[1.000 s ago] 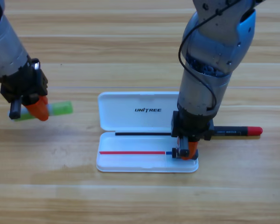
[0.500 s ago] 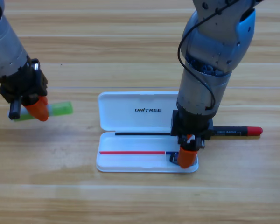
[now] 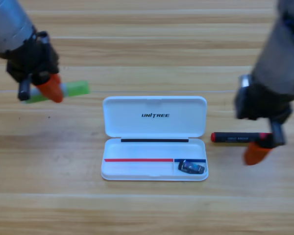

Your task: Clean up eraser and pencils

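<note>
The eraser (image 3: 191, 168) lies in the small right-hand compartment of the open white case (image 3: 154, 105). My left gripper (image 3: 43, 91) is at the upper left, shut on the green-and-white pencil (image 3: 76, 89), whose green end sticks out to the right. The black pencil (image 3: 235, 138) with its red ends lies on the table just right of the case. My right gripper (image 3: 265, 145) is over that pencil's right end and hides it. One orange jaw shows below the pencil, and the gripper looks open with nothing held.
The case's lid lies flat behind its tray, printed side up, in the middle of the wooden table (image 3: 147, 210). The right arm comes in from the upper right, the left arm from the upper left corner.
My right gripper let go of the eraser in the case, rose and swung right to the black pencil's end. My left gripper moved up and slightly right with the green pencil.
</note>
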Available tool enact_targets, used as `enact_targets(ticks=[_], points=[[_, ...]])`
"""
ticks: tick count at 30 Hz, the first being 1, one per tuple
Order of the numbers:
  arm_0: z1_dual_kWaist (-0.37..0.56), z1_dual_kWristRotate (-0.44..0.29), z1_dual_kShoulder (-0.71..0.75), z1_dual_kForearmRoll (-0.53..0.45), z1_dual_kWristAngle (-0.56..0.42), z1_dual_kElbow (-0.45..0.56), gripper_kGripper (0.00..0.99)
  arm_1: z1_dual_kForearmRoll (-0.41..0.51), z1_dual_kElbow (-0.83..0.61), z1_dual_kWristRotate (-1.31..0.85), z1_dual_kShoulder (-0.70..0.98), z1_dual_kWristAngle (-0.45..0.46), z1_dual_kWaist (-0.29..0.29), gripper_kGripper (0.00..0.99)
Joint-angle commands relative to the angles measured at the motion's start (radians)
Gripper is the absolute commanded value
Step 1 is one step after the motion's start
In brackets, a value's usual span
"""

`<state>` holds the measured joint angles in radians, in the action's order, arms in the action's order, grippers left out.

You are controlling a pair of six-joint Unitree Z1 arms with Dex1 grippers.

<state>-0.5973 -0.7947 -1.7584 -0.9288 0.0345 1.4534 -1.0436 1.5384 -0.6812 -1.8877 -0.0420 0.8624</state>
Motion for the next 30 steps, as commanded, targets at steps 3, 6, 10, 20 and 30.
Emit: enact_targets(ticks=[3,6,10,20,30], points=[[-0.219,0.083,-0.121,-0.012,0.012,0.048,0.0,0.08,-0.05,-0.087,-0.131,-0.016,-0.195,0.989],[-0.263,0.1,-0.184,-0.01,0.01,0.07,0.0,0.096,-0.017,-0.121,-0.208,-0.016,-0.215,0.986],[-0.292,0.101,-0.24,-0.01,0.002,0.101,0.0,0.106,0.028,-0.158,-0.284,-0.013,-0.218,0.985],[-0.294,0.098,-0.372,-0.021,-0.05,0.188,0.0,0.134,0.109,-0.218,-0.392,-0.033,-0.226,0.93],[-0.294,0.1,-0.441,-0.038,-0.1,0.223,0.0,0.122,0.104,-0.279,-0.418,-0.061,-0.241,0.742]])
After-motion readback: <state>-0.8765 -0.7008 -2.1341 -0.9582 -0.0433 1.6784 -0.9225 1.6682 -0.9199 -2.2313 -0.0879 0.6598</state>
